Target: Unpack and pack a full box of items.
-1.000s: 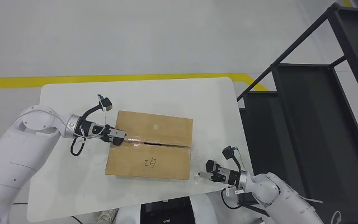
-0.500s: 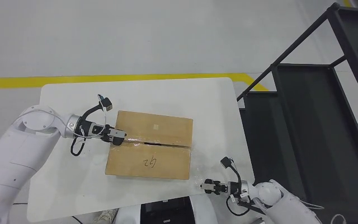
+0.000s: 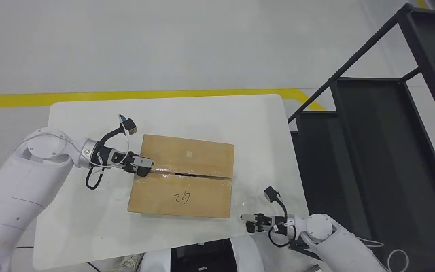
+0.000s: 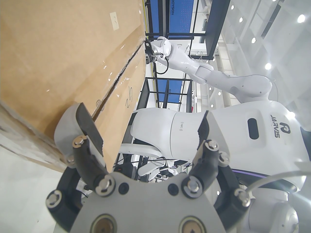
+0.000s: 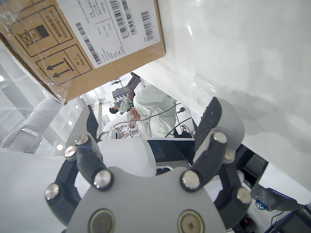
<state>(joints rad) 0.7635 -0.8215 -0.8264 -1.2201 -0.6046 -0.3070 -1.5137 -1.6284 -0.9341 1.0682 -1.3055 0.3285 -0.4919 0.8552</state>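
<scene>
Right gripper [image 3: 247,222] shifted beside the cardboard box's [image 3: 183,178] near corner, jaws apart; left gripper [image 3: 143,166], likewise spread, sat at its opposite end.

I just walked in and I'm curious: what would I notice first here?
The big brown cardboard box catches the eye first. It lies with its flaps closed in the middle of the white table, a seam running along its top. The left gripper sits open at the box's left end by that seam. The right gripper hangs open near the table's front edge, just off the box's right corner.
</scene>
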